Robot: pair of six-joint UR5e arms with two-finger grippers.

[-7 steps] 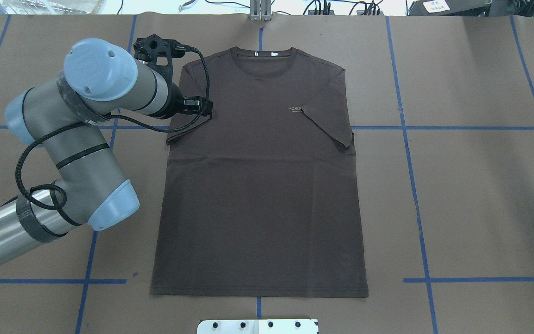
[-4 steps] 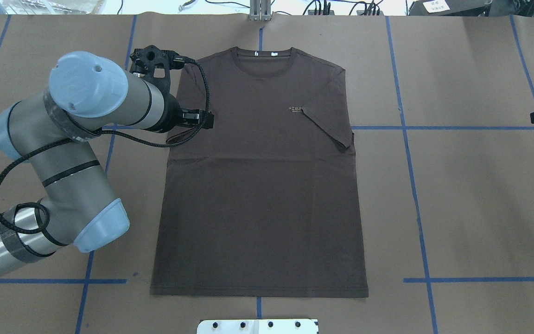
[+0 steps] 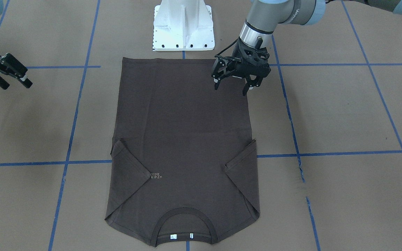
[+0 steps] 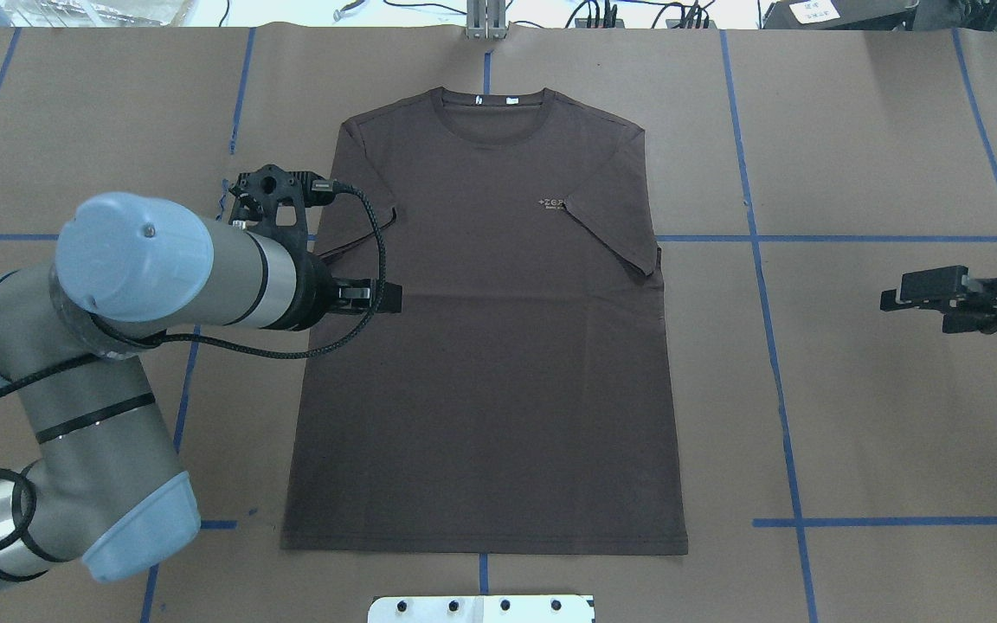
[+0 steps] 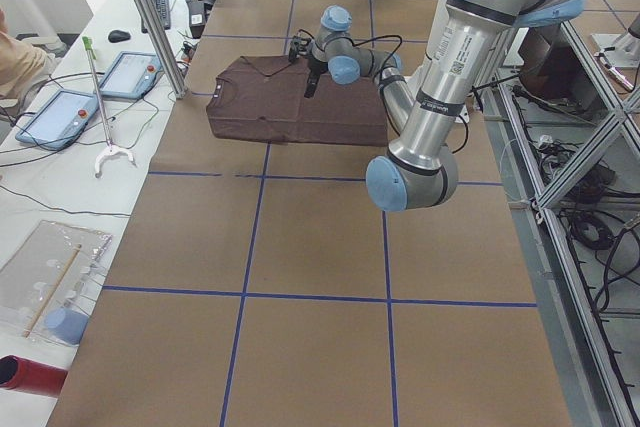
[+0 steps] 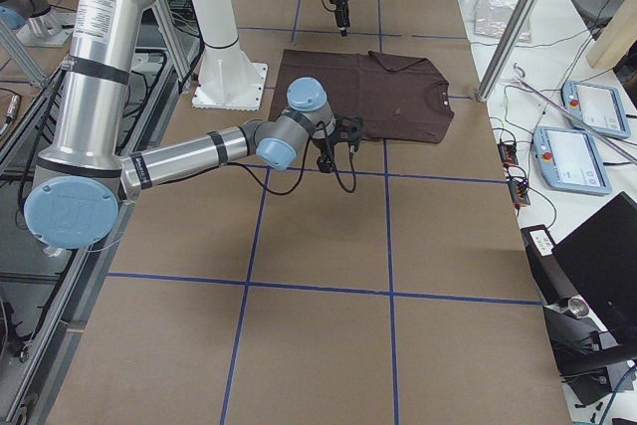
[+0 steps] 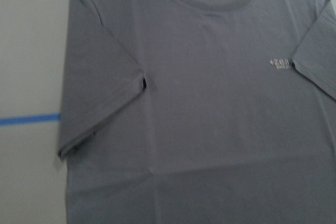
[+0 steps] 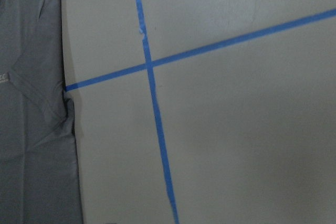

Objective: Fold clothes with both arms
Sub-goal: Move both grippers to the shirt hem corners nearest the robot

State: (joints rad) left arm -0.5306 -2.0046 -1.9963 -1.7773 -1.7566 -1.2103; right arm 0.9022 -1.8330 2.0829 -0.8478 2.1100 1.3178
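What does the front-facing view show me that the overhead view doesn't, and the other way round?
Only front-facing: the left gripper with its fingers spread open, holding nothing; overhead, the left arm hides them. Only overhead: cables past the far edge of the table. Both: the T-shirt lying flat with both sleeves folded inward, and the right gripper off to the side, clear of the cloth.

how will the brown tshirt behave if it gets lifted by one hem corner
Probably floppy: the T-shirt lies flat with soft creases, so it would likely drape and sag rather than hold shape. Its thin, flat lie suggests it is light. The tucked-in sleeve may well fall open when lifted.
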